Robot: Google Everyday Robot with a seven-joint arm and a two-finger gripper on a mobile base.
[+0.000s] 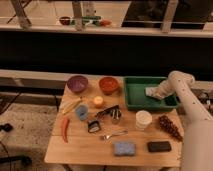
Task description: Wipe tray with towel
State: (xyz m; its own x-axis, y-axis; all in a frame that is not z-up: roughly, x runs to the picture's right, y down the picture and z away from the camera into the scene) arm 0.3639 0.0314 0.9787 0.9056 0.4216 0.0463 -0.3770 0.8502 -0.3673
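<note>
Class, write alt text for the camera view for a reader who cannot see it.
A white robot arm reaches from the right into a green tray on a wooden table, its gripper on a grey towel. Two bowls, a cup, a sponge and other small items lie around.

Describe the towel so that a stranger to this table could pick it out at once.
Find the green tray at the back right of the wooden table, beside the orange bowl. Inside it, toward its right end, lies the towel, a pale grey-blue crumpled cloth, with the robot's claw down on it. Unlike the blue sponge near the front edge, it is soft, paler, and lies in the tray.
</note>
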